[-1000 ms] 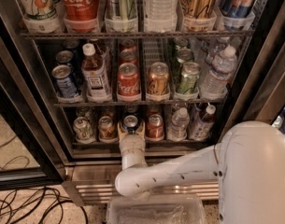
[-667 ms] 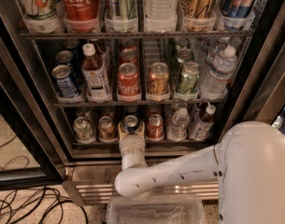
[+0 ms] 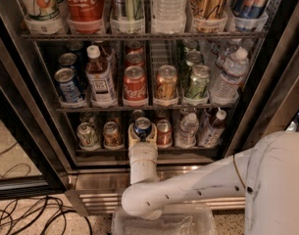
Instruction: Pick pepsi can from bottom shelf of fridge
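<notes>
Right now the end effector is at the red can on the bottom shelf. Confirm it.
Wrong can: the end effector is at the blue Pepsi can on the bottom shelf; the red can stands beside it. The camera view shows this.

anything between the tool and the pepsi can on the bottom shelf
Nothing visible. The tool is right at the pepsi can, at the front of the bottom shelf. A red can and a tan can stand beside it, not in front.
</notes>
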Controlling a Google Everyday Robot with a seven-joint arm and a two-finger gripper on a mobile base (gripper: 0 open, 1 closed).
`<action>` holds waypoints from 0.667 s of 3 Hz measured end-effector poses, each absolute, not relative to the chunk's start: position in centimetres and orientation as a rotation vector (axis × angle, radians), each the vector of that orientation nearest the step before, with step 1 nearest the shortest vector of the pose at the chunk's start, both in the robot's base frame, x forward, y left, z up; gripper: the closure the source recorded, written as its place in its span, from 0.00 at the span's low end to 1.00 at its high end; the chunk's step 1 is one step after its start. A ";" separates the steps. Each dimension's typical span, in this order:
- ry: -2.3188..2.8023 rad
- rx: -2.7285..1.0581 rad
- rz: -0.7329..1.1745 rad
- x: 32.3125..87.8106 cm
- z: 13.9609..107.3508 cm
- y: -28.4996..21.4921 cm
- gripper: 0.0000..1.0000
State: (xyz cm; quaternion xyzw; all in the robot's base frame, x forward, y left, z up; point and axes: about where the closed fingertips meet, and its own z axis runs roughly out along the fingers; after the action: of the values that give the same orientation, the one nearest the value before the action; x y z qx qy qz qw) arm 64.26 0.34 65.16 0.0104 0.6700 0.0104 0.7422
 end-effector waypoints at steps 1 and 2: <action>1.463 -0.011 0.061 62.6 66.9 -0.4 1.00; 1.502 -0.092 0.195 60.7 66.8 -0.2 1.00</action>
State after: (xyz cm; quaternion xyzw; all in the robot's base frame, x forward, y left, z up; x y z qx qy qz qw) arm 60.74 -0.21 66.76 -0.0418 0.6809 0.0884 0.7258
